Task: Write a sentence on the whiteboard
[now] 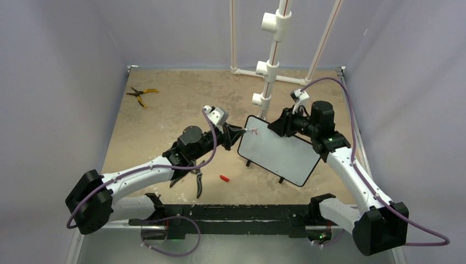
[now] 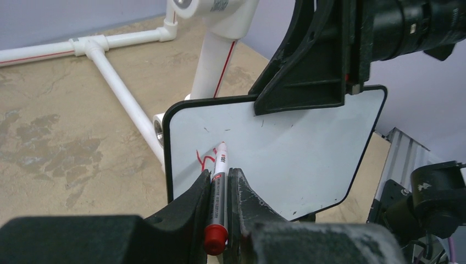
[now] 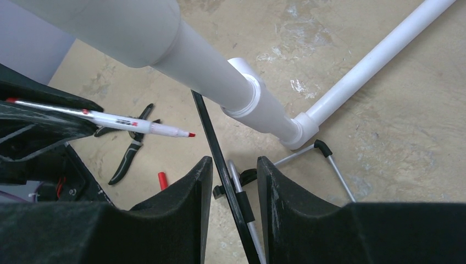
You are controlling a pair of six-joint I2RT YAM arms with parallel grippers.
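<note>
The whiteboard (image 1: 280,154) (image 2: 286,159) stands tilted on its small feet at mid-table. My left gripper (image 1: 236,132) (image 2: 220,173) is shut on a red marker (image 2: 220,181) (image 3: 126,122), whose tip rests on the board's upper left corner. A short red scrawl, the start of the sentence (image 2: 204,159), lies just left of the tip. My right gripper (image 1: 277,125) (image 3: 234,162) straddles the board's top edge (image 3: 220,154). The thin black frame runs slantwise between its fingers and meets the left fingertip.
A white PVC pipe frame (image 1: 272,60) (image 3: 247,93) rises right behind the board. Yellow pliers (image 1: 142,94) lie at the far left. Black shears (image 1: 198,181) and a red marker cap (image 1: 223,178) lie in front of the board. The board's wire stand legs (image 3: 335,165) splay behind it.
</note>
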